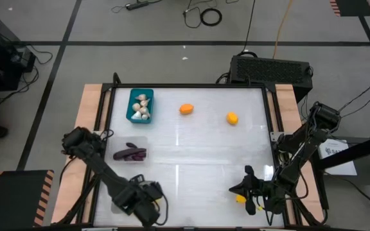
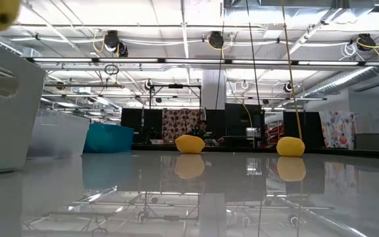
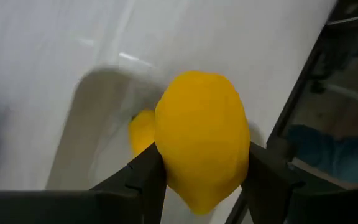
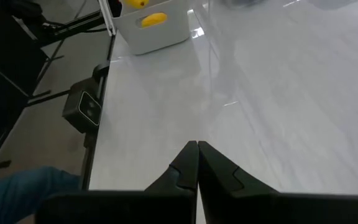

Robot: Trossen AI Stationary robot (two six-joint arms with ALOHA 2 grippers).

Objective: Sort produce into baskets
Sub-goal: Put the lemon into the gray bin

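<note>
My left gripper [image 3: 204, 168] is shut on a yellow lemon [image 3: 201, 137] at the table's near left [image 1: 140, 202]. It hangs over a white bin [image 3: 86, 124] that has another lemon [image 3: 140, 129] in it. In the right wrist view, the bin [image 4: 160, 34] shows with that lemon [image 4: 153, 20] inside. Two more lemons [image 1: 185, 109] [image 1: 232, 118] lie on the far half of the table. The teal bin [image 1: 132, 106] at the far left contains whitish bulbs [image 1: 142, 108]. Dark eggplants [image 1: 129, 154] lie in a pale translucent bin. My right gripper [image 4: 197, 146] is shut on nothing, near the table's near right [image 1: 236, 189]. My left gripper pinches the lemon by two opposite sides [image 3: 166, 155] between its two fingers. The fingers come from above, pointing down. The lemon is lifted clear, above the white bin's opening.
A black box with cables [image 1: 272, 67] stands beyond the far edge. Bare tabletop [image 1: 198, 160] lies between the two arms. A small yellow bit [image 1: 241, 199] shows right by my right gripper; what it is I cannot tell.
</note>
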